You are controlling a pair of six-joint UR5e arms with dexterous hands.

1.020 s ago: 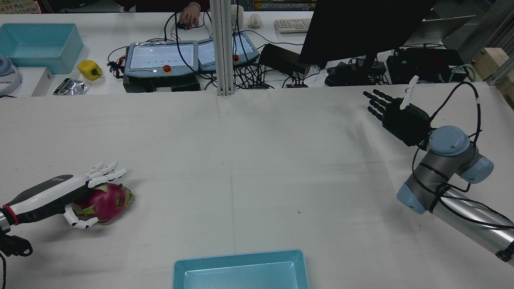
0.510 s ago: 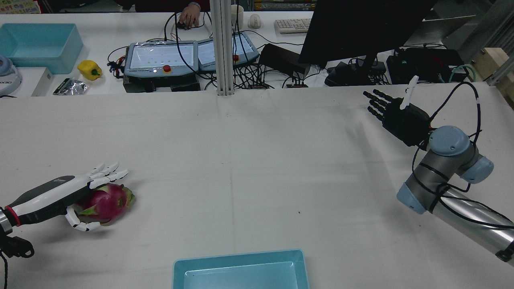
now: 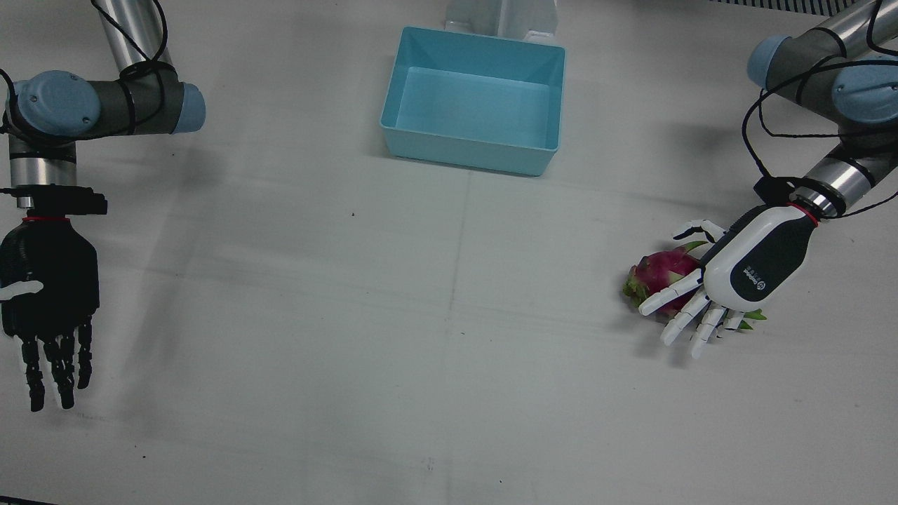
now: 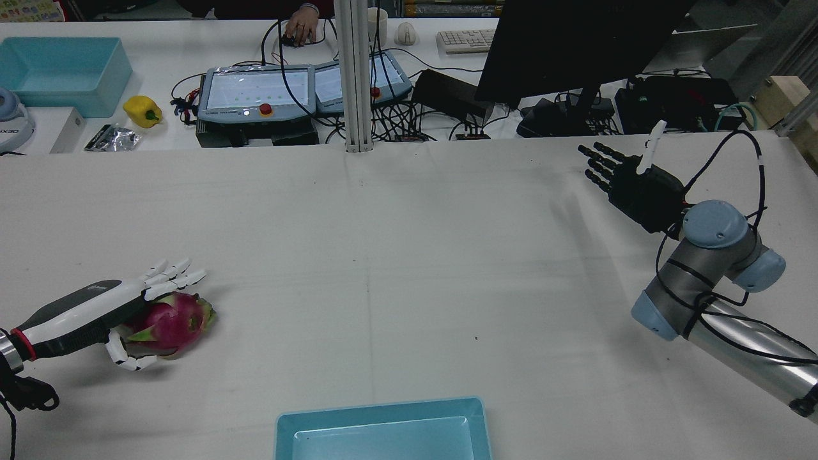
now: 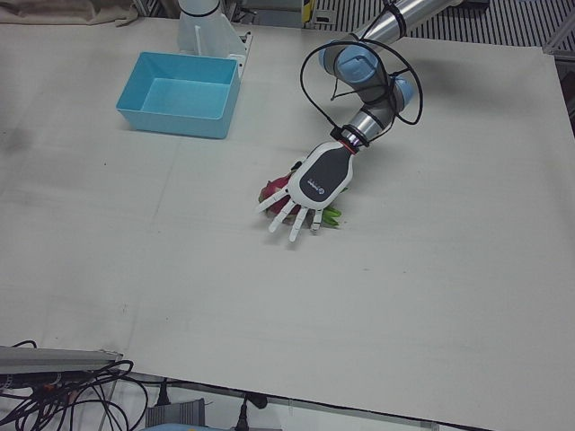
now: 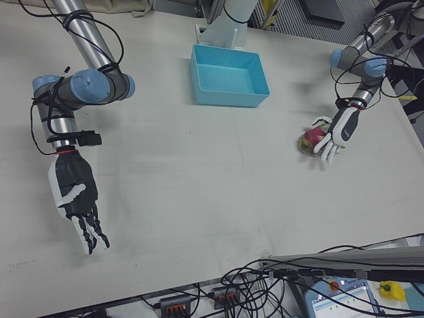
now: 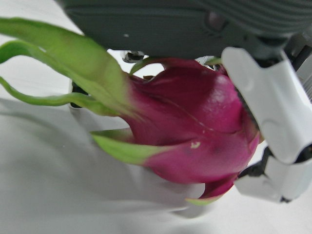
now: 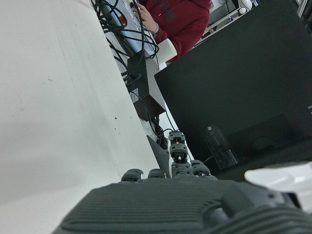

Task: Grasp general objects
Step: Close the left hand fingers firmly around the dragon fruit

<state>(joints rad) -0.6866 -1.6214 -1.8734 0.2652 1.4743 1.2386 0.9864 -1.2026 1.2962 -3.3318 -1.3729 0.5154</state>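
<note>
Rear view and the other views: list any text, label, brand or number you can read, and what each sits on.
"XBO" or similar: cut-off letters on a white device at the rear view's left edge; uncertain.
Logo and small print on the back of the left hand: too small to read.
Small mark on the left hand in the rear view: blurred.
Two pendant screens: green marks, unreadable.
Colourful printed sheet, top left: illegible.
Keyboard keys: too small.

**Both hands spread, arms apart**

L hand [image 3: 754, 263] was white w/ dark back, low, palm down, fingers [image 3: 679, 327] splayed and mostly straight, thumb curled at the side. Forearm ran back to a bent wrist w/ cable looped around it. R hand [image 3: 45, 294] was black w/ white thumb, palm up, fingers extended and apart, holding nothing, hanging from a bent arm [image 3: 105, 98].
</note>
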